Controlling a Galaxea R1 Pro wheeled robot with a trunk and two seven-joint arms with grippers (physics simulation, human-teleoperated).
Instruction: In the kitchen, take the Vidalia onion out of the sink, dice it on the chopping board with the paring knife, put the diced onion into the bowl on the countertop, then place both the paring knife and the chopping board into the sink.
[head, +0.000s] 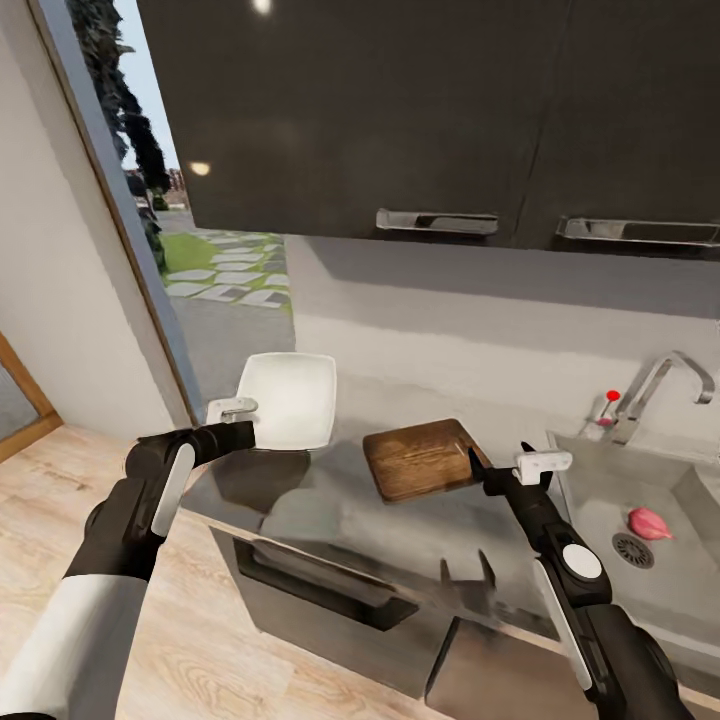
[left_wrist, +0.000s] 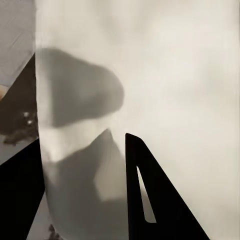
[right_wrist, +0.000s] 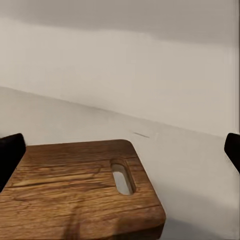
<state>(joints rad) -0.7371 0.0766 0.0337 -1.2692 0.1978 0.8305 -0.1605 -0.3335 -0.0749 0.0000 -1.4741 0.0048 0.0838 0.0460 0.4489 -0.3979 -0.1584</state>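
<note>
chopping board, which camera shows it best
The head view: the whole chopping board lies on the countertop between the bowl and the sink. The right wrist view shows its slotted end close up, the rest cropped.

Head view high, facing down over countertop (head: 330, 500), right wrist view close on chopping board (right_wrist: 75, 195), shared with head view
</note>
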